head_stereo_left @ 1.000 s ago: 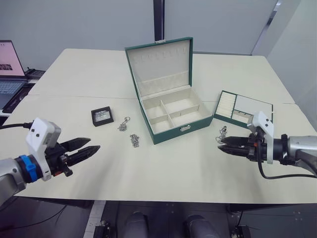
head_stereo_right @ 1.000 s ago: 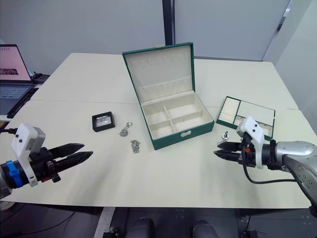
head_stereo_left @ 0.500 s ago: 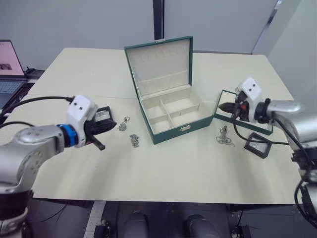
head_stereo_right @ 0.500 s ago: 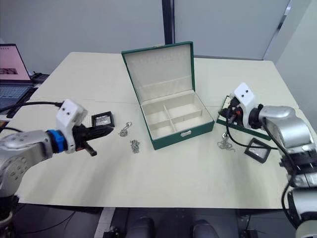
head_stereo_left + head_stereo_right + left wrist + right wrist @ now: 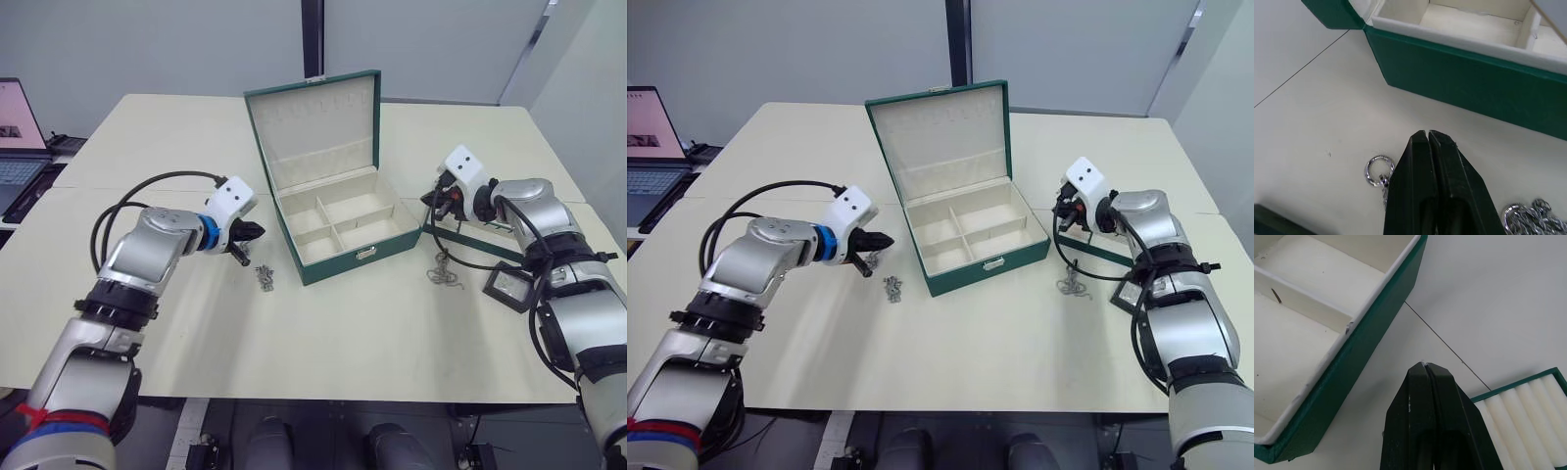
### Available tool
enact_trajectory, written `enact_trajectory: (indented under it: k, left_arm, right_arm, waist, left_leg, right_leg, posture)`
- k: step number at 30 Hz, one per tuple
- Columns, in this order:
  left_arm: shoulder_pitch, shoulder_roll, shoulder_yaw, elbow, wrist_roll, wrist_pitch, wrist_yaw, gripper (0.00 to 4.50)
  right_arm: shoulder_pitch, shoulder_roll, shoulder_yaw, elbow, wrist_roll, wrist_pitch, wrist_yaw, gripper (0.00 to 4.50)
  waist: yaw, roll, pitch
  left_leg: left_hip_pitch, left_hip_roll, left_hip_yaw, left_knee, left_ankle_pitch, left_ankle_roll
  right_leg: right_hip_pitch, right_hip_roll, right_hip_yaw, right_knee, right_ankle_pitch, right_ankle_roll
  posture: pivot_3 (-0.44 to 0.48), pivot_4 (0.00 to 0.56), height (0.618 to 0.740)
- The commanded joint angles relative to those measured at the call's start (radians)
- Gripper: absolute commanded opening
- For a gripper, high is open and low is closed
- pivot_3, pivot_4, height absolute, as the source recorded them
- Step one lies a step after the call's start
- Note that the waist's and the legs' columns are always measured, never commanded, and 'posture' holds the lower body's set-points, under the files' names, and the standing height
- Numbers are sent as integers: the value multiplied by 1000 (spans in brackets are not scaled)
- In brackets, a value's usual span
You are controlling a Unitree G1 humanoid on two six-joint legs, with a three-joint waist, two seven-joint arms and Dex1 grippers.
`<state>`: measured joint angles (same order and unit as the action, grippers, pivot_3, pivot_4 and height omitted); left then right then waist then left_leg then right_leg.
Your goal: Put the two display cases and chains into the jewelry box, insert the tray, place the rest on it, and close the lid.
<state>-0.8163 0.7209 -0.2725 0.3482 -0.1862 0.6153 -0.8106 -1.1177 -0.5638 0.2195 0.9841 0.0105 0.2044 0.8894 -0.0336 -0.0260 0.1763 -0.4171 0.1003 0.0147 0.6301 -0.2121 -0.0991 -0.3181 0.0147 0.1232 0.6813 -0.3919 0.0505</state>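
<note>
Jewelry box (image 5: 333,211): on the table (image 5: 343,323), lid up, 4 cream compartments bare.
Left pincer (image 5: 1428,134): clenched, holding nothing, low over the table just left of the box, above a ringed chain (image 5: 1378,171).
Second chain (image 5: 265,277): nearer the front edge, beside the box corner.
Right pincer (image 5: 1424,366): clenched and empty, between the box and the tray (image 5: 495,235).
Third chain (image 5: 444,274): right of the box.
Display case (image 5: 509,286): right of that chain.
</note>
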Motion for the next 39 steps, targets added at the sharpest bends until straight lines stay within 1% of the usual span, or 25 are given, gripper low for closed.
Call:
enact_trajectory:
  k: [1, 9, 15, 19, 24, 30, 36, 39]
  left_arm:
    - [-56, -39, -18, 79, 59, -70, -39, 40]
    - [-140, -158, -7, 249, 125, -159, -61, 40]
    - [-192, -209, 8, 358, 159, -220, -62, 40]
    - [-213, -221, 17, 402, 178, -246, -70, 40]
    - [-223, -219, 19, 424, 205, -269, -91, 40]
    - [-232, -222, 27, 449, 224, -289, -104, 40]
    - [-253, -232, 36, 498, 243, -318, -105, 40]
    - [-261, -236, 39, 518, 251, -330, -107, 40]
  right_arm:
    - [-32, 14, -21, 31, -23, -45, 13, 0]
    - [-20, 50, -33, 28, -35, -50, 37, 0]
    - [14, 53, -37, -38, -30, -20, 63, 0]
    - [73, 46, -45, -152, -20, 40, 82, 0]
    - [220, 24, -60, -445, 17, 192, 100, 0]
    - [348, 25, -72, -686, 42, 340, 81, 0]
    - [419, 28, -78, -827, 61, 436, 58, 0]
    - [431, 27, -79, -860, 66, 462, 53, 0]
  waist:
    - [-1, 0, 0]
    - [-2, 0, 0]
    - [2, 0, 0]
    - [1, 1, 0]
    - [2, 1, 0]
    - [2, 1, 0]
    - [2, 1, 0]
    - [3, 1, 0]
  left_leg:
    - [0, 0, 0, 0, 0, 0]
    - [0, 0, 0, 0, 0, 0]
    - [0, 0, 0, 0, 0, 0]
    - [0, 0, -1, 0, 0, 0]
    - [-1, 0, -1, 0, 0, 0]
    - [-1, 0, -2, 0, 0, 0]
    - [-1, 0, -2, 0, 0, 0]
    - [-1, 0, -2, 0, 0, 0]
  right_leg:
    - [0, 0, 0, 0, 0, 0]
    - [0, 0, 0, 1, 0, 0]
    - [1, -1, -1, 1, 0, 0]
    - [1, -1, -1, 1, 0, 0]
    - [1, 0, -2, 1, 0, 0]
    - [2, 0, -2, 1, 0, 0]
    - [2, 0, -2, 1, 0, 0]
    - [2, 0, -2, 1, 0, 0]
  posture:
    - [0, 150, 740]
    - [0, 150, 740]
    - [0, 150, 740]
    - [0, 150, 740]
    - [0, 150, 740]
    - [0, 150, 740]
    - [0, 150, 740]
    - [0, 150, 740]
